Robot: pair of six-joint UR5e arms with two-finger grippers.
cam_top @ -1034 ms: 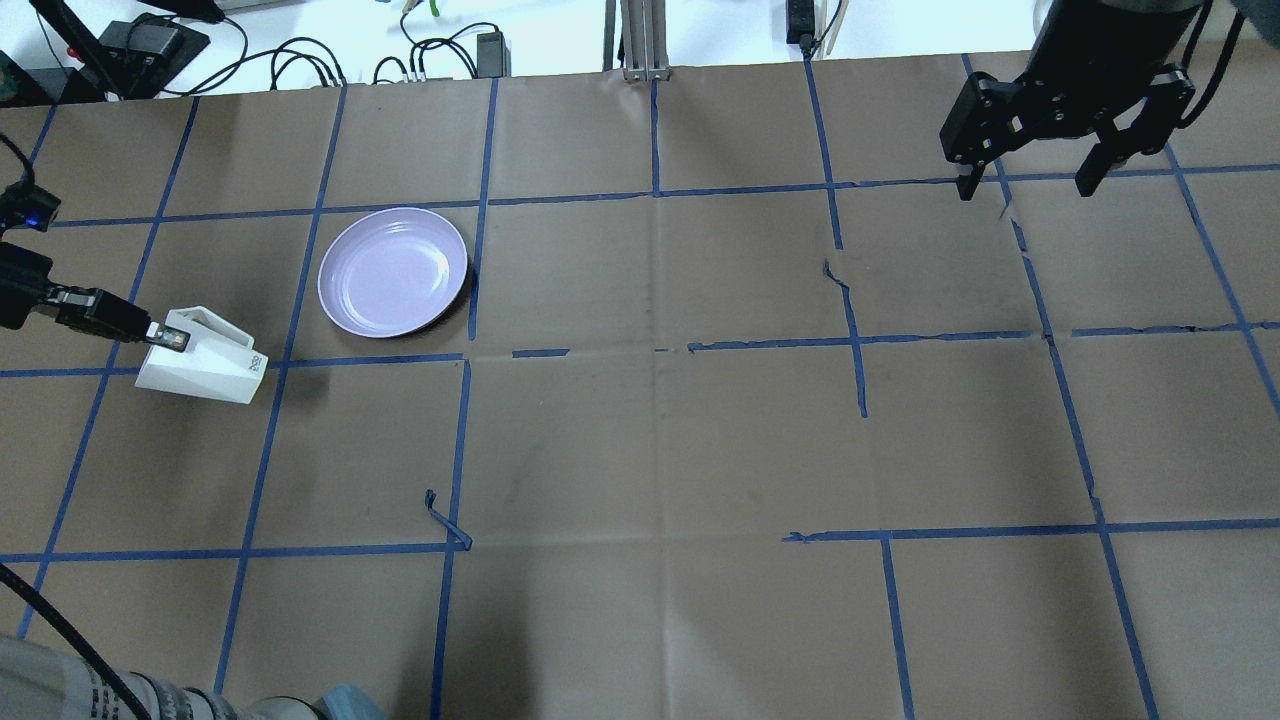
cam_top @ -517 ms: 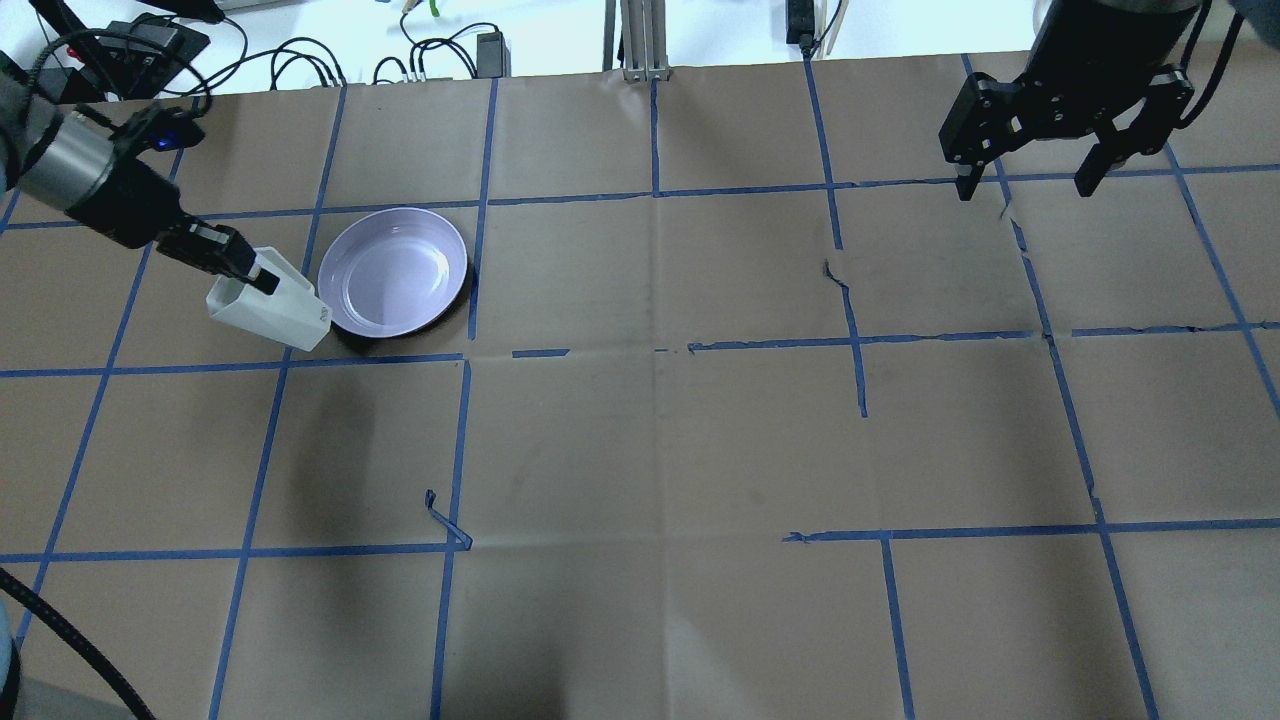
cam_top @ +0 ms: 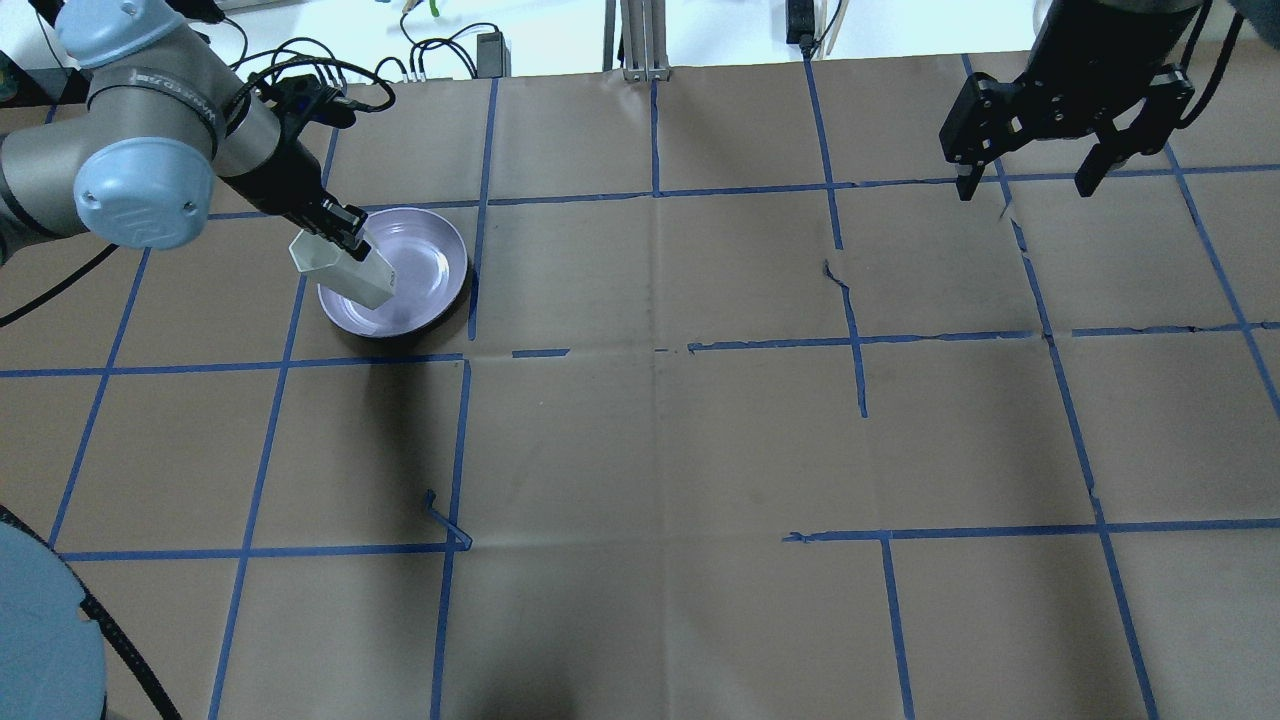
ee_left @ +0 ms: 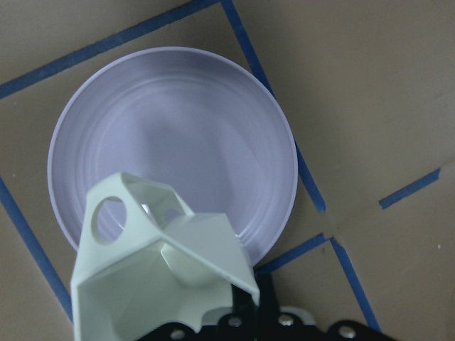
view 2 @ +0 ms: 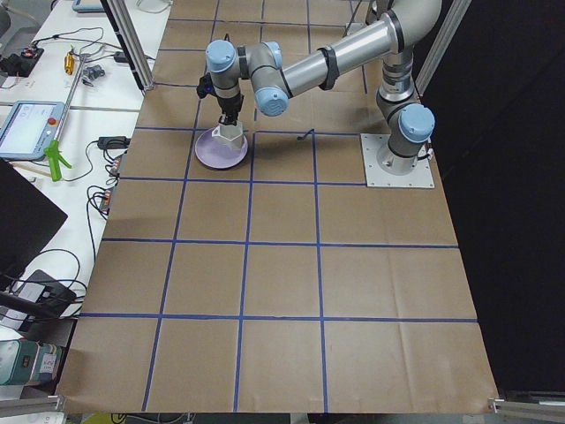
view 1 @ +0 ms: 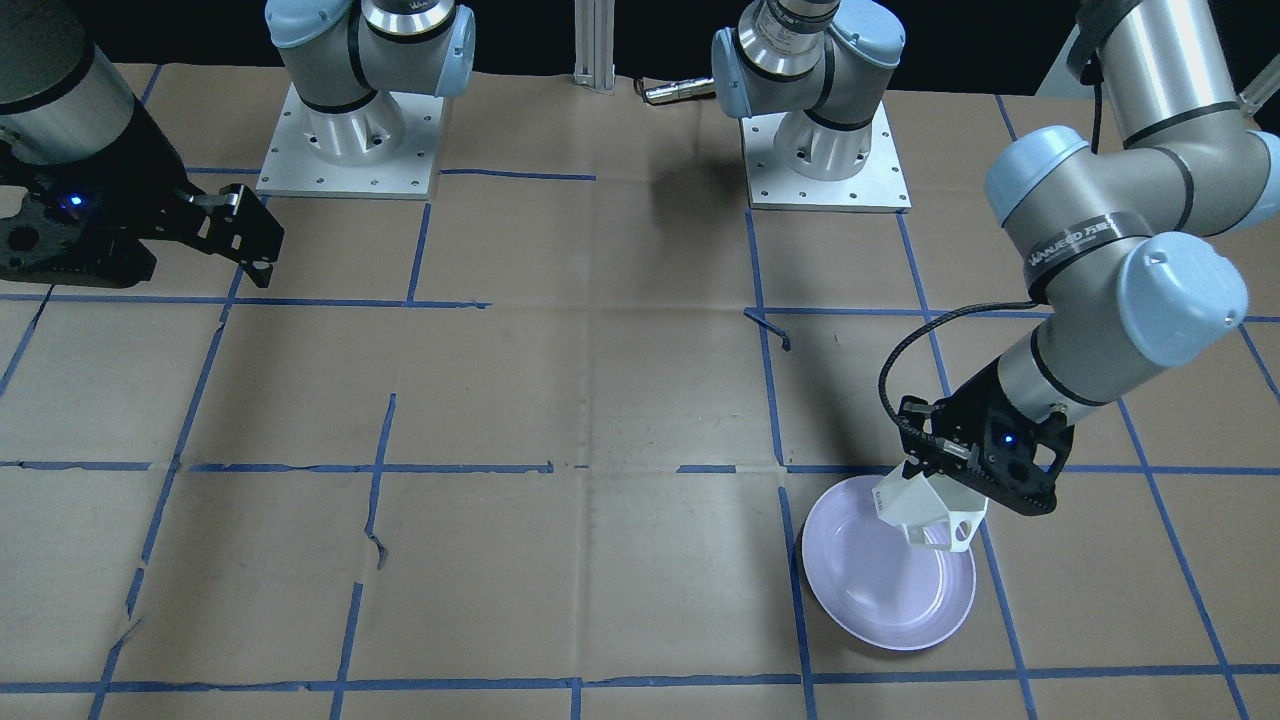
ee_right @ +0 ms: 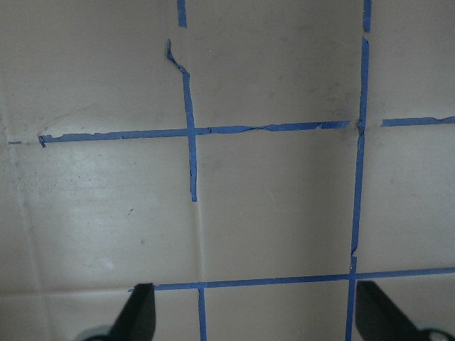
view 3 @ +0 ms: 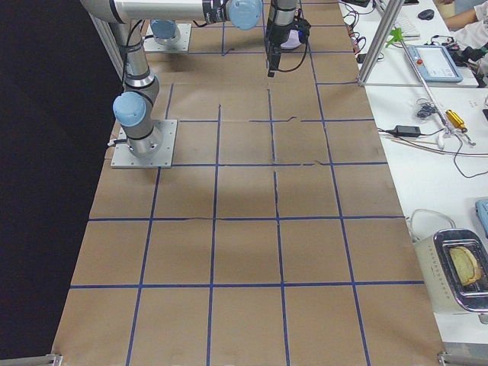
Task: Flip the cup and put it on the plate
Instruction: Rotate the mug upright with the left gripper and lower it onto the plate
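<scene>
My left gripper point(cam_top: 350, 240) is shut on the white faceted cup point(cam_top: 345, 268) and holds it tilted in the air over the left part of the lavender plate point(cam_top: 425, 265). In the front view the cup point(view 1: 918, 512) hangs below the gripper point(view 1: 945, 478), over the plate's point(view 1: 880, 590) upper right rim, apart from it. The left wrist view shows the cup point(ee_left: 153, 263) with its open-frame handle, and the plate point(ee_left: 178, 121) beneath. My right gripper point(cam_top: 1025, 188) is open and empty, high at the far right.
Brown paper with blue tape grid lines covers the table point(cam_top: 650, 430). A loose curl of tape point(cam_top: 445, 520) sticks up near the front left. Cables and power bricks point(cam_top: 440, 55) lie beyond the far edge.
My left arm has carried the cup from the table left of the plate rightward and over the plate, turning it on the way. The right arm has not moved.
</scene>
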